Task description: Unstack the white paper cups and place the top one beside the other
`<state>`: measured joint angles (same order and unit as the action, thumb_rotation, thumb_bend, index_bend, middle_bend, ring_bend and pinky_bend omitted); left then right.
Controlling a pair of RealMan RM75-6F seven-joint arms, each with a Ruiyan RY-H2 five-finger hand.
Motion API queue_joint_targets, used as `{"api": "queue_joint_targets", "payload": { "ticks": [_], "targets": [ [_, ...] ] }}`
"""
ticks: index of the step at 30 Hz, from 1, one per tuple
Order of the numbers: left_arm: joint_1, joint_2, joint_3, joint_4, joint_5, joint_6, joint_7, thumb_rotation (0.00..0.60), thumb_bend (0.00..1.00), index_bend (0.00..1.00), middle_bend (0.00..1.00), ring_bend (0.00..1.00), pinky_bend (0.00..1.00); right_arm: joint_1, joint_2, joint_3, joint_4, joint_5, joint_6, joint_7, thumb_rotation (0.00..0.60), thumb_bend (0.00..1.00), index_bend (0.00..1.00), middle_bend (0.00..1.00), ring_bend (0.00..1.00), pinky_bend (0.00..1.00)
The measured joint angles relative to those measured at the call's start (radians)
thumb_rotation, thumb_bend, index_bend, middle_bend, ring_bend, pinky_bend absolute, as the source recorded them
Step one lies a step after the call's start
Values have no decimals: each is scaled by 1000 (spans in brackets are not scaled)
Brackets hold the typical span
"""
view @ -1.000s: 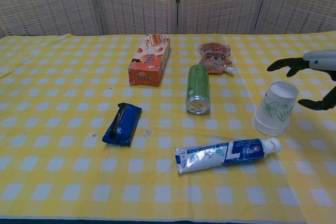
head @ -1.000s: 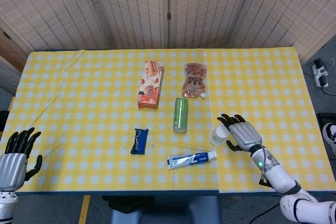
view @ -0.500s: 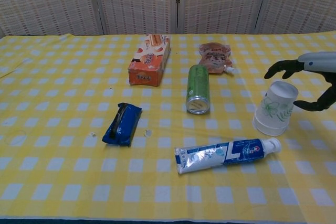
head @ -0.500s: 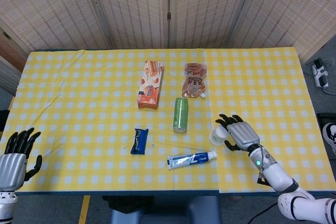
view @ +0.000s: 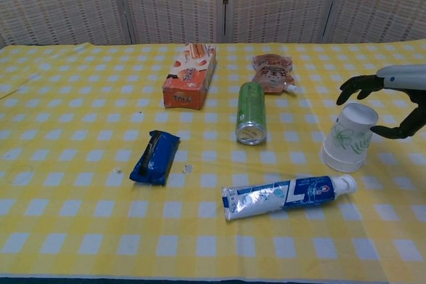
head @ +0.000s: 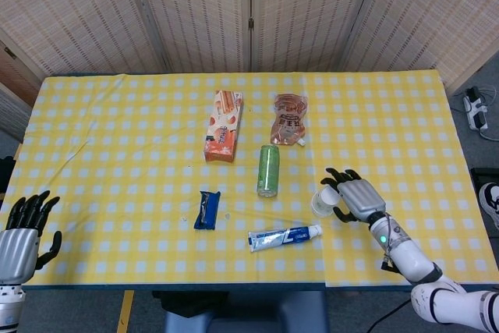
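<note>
The stacked white paper cups [view: 348,136] stand upside down and slightly tilted on the yellow checked cloth, with a green leaf print on the side; the head view shows the cups [head: 323,202] at centre right. My right hand [head: 356,196] is just to their right, fingers spread. In the chest view the right hand [view: 393,101] arches over the top of the stack, with its dark fingertips [view: 347,87] above it and the thumb to the right, and I see no contact. My left hand [head: 19,232] hangs off the table's front left corner, holding nothing, fingers apart.
A toothpaste tube [view: 286,195] lies just in front of the cups. A green can [view: 251,112] lies to their left, with a brown pouch [view: 271,72], an orange snack box [view: 190,75] and a blue wrapper [view: 154,157] farther off.
My right hand has crept slightly nearer the cups, its fingers now over the top. The cups have not moved. My left hand has not moved.
</note>
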<state>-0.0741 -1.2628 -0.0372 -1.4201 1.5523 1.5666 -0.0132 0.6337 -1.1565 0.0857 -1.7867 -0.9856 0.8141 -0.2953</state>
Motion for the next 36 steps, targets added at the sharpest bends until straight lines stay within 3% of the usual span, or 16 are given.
{"api": "queue_joint_targets", "payload": {
  "ticks": [22,36],
  "targets": [
    [-4,-3,-2,7,-11,-16,0,600,570,165,107,89,3,-1,33,-4,-31,-38,41,57,600,492,311,108,130,62],
    [-2,0,-1,2,-7,-10,0,600,570,165,107,89,1,-43,162,34,-148,-186,73,263,600,492,314,113,138,62]
  ]
}}
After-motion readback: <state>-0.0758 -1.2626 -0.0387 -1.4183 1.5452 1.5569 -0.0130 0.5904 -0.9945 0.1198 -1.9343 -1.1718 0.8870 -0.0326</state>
